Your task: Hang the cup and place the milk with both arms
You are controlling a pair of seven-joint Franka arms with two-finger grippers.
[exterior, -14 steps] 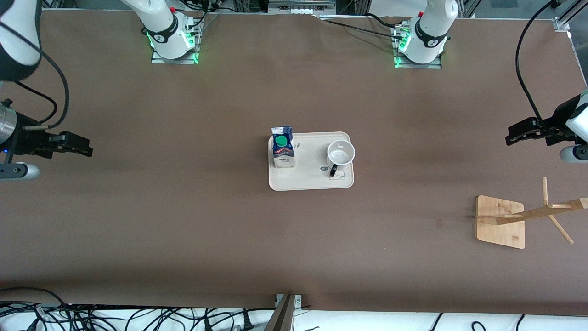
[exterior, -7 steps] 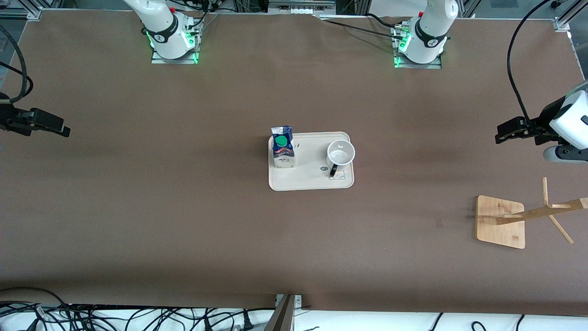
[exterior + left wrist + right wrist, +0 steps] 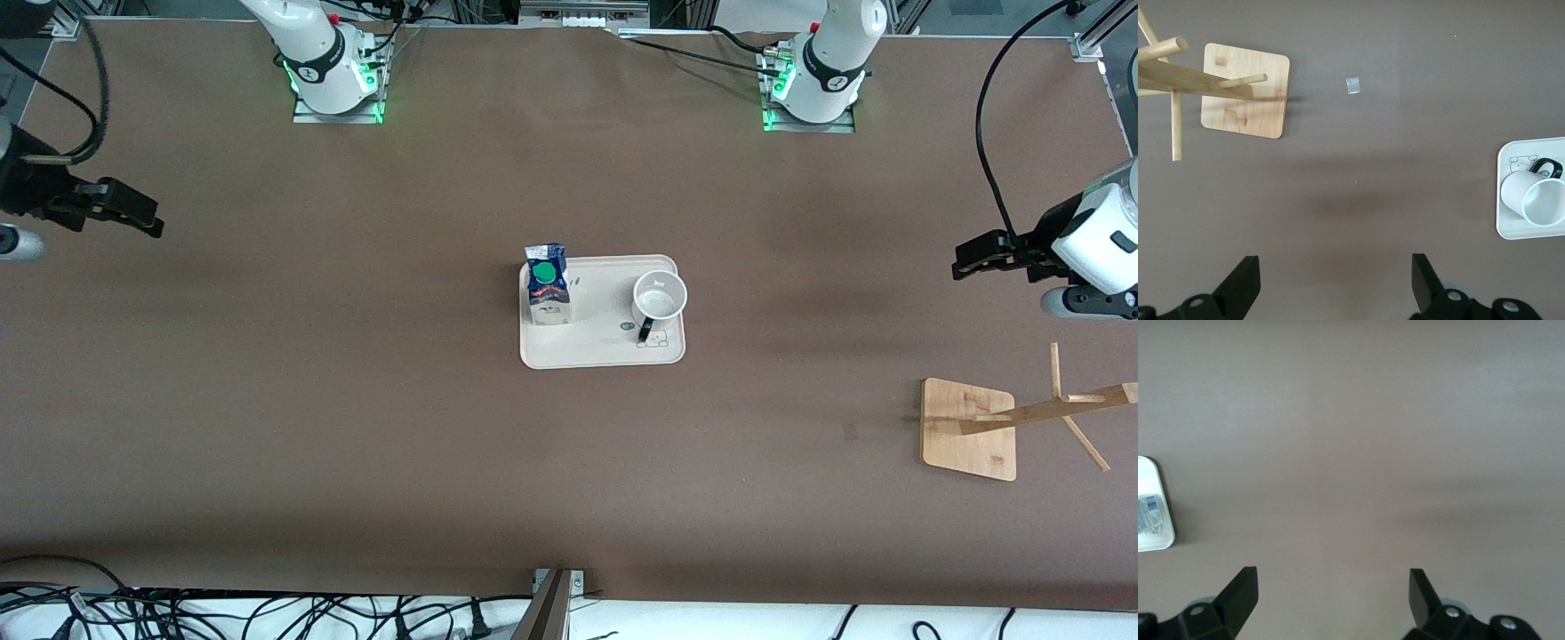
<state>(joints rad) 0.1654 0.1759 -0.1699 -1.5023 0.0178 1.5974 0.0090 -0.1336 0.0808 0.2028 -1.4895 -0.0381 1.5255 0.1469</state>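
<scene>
While both arms hang in the air at their own ends of the table, nothing on the tray is touched.

Tray: the cream tray (image 3: 605, 356) lies mid-table, where it lay in the earlier frames.
Milk: the milk (image 3: 547, 286) stands upright on the tray, at the edge toward the right arm's end, its green cap up; it has not moved.
Cup: the cup (image 3: 659, 302) stands mouth up on the same tray, toward the left arm's end, well apart from the milk, its black handle turned toward the front camera; unchanged. The left wrist view shows it too (image 3: 1534, 197), on the tray's corner.
Rack: the wooden rack (image 3: 969, 428) stands on its square base near the left arm's end, nearer the front camera than the tray, pegs bare; unchanged.
Left gripper: the left gripper (image 3: 965, 259) hovers over bare table between tray and rack end, fingers spread wide and holding nothing; since a second ago it has crept toward the tray.
Right gripper: the right gripper (image 3: 147, 219) hovers over bare table at the right arm's end, fingers spread wide and empty; it has shifted back toward the tray since half a second ago.
</scene>
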